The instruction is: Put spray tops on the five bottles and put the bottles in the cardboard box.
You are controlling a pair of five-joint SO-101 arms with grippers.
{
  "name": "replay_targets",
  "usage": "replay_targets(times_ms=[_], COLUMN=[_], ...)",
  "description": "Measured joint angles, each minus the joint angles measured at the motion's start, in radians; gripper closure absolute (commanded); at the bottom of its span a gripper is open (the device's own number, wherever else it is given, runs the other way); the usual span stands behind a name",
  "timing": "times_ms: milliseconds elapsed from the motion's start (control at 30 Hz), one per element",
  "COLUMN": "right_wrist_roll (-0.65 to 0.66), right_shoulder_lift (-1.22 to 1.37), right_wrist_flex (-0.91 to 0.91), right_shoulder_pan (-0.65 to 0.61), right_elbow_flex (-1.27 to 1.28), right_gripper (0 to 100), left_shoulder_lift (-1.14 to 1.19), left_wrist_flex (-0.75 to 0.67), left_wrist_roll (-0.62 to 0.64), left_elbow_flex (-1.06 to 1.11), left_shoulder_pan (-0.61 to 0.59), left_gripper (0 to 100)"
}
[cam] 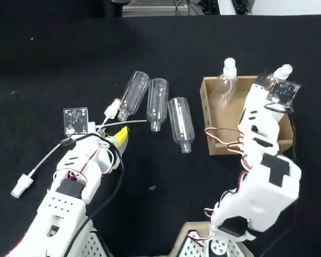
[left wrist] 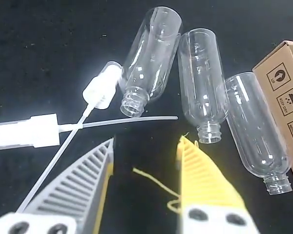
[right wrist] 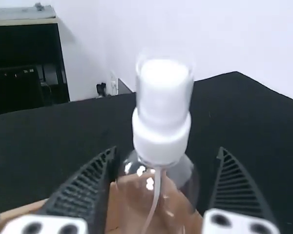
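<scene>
The high camera looked down over the counter [cam: 37,48]. The left wrist camera sat close behind the left tool [left wrist: 146,141], facing uncapped bottles [left wrist: 200,83] just ahead, which the high view shared. The right wrist camera looked level past the right tool [right wrist: 166,151] at a capped bottle [right wrist: 162,112] close ahead.

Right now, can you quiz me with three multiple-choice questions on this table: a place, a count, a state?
1. Where do the capped bottles stand? A) in the cardboard box B) on the floor C) on an arm
2. How many uncapped bottles lie on the table? A) two B) three C) five
3. The left gripper is: A) open B) shut on a bottle C) shut on a spray top
Answers: 1 A, both rise from the box; 2 B, three lie side by side; 3 A, its fingers stand apart.
</scene>
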Motion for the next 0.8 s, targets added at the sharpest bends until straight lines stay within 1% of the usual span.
replay_targets(times_ms=[100, 233, 400, 500, 600, 800], right_wrist_roll=[0.0, 0.0, 0.0, 0.0, 0.0, 0.002], right_shoulder_lift=[-0.043, -0.081, -0.164, -0.239, -0.313, -0.423], right_wrist_flex=[0.043, 0.044, 0.044, 0.101, 0.259, 0.698], right_shoulder_pan=[0.0, 0.0, 0.0, 0.0, 0.0, 0.0], right_elbow_flex=[0.0, 0.023, 0.126, 0.152, 0.152, 0.057], right_gripper=[74.0, 74.0, 74.0, 74.0, 74.0, 74.0], left_shoulder_lift=[0.0, 0.0, 0.0, 0.0, 0.0, 0.0], left_wrist_flex=[0.0, 0.0, 0.0, 0.0, 0.0, 0.0], left_wrist_roll=[0.0, 0.0, 0.0, 0.0, 0.0, 0.0], left_elbow_flex=[0.0, 0.0, 0.0, 0.0, 0.0, 0.0], left_shoulder_pan=[0.0, 0.0, 0.0, 0.0, 0.0, 0.0], left_gripper=[80, 80, 80, 80, 80, 80])
